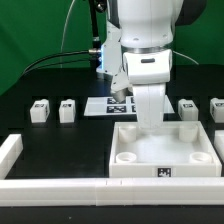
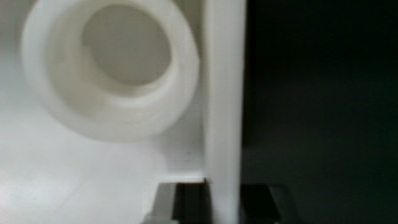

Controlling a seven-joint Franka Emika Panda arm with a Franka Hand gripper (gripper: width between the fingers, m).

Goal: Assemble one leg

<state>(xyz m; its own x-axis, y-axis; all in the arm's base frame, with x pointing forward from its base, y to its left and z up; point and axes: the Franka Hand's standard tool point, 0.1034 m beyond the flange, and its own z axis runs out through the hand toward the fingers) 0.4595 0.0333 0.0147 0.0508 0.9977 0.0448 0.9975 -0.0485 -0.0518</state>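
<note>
The large white square panel (image 1: 165, 152) lies at the front right, with round sockets in its corners. My gripper (image 1: 148, 121) is down at the panel's far rim. In the wrist view the two dark fingers (image 2: 189, 206) stand on either side of the thin white rim (image 2: 222, 100), touching it, so my gripper (image 2: 226, 206) is shut on it. A round socket (image 2: 111, 62) lies just inside the rim. Several small white legs with tags stand in a row: two on the exterior view's left (image 1: 40, 110) (image 1: 67, 108) and two on its right (image 1: 186, 107) (image 1: 217, 108).
The marker board (image 1: 108, 104) lies flat behind the gripper, between the leg pairs. A white rail (image 1: 55, 186) runs along the table's front, and a short one (image 1: 9, 150) stands at the exterior view's left. Black cables hang behind the arm.
</note>
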